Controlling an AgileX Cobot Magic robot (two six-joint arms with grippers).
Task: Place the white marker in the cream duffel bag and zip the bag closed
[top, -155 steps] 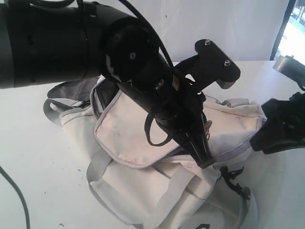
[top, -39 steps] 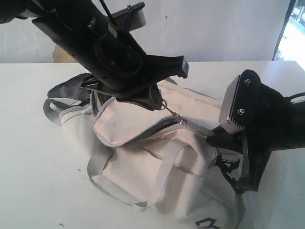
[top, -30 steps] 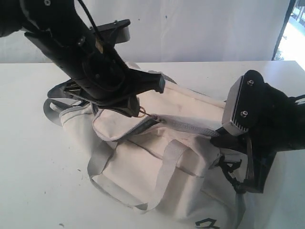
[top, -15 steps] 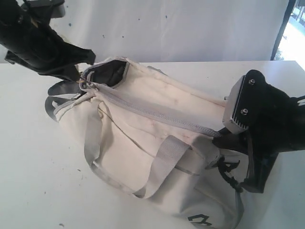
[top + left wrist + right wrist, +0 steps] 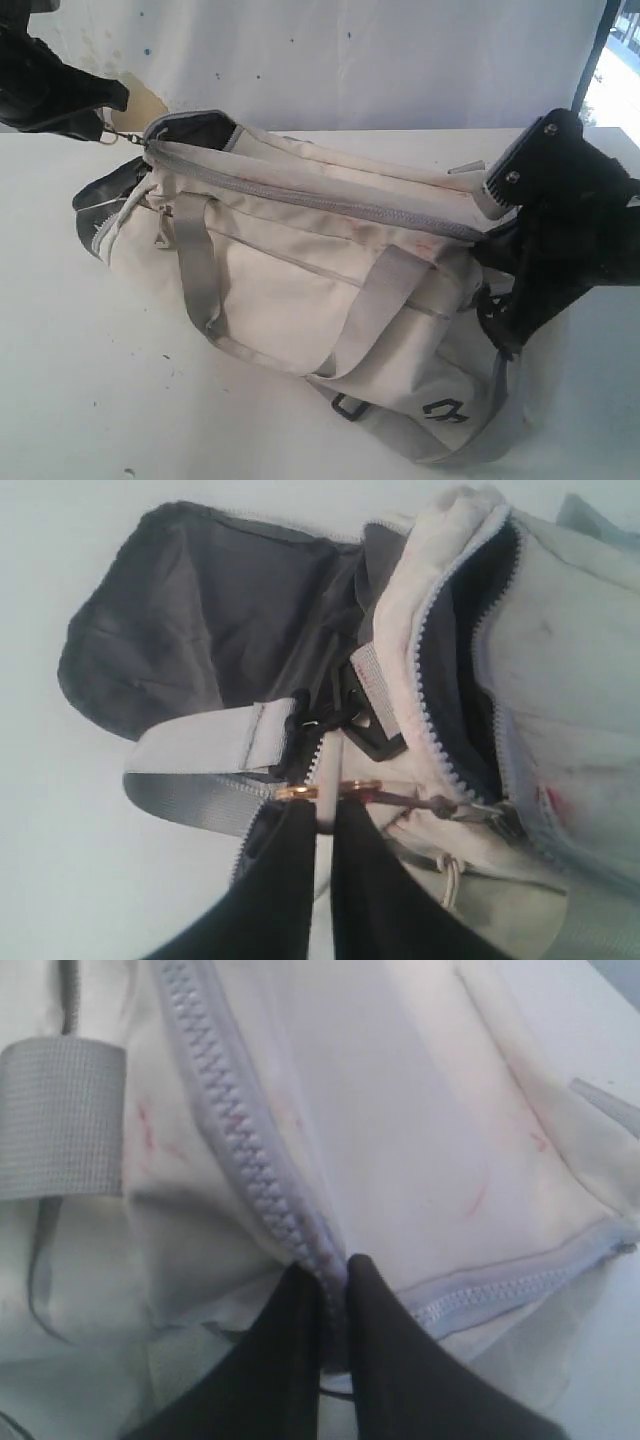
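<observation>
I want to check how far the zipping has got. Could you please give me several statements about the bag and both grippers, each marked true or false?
1. The left gripper is shut on the zipper pull ring. True.
2. The right gripper hangs open above the cream duffel bag. False: it is shut on the bag's fabric at the zipper.
3. The main zipper is closed along most of the top, with dark lining showing at the left gripper's end. True.
4. A white marker lies in the open beside the bag. False: no marker shows in any view.
</observation>
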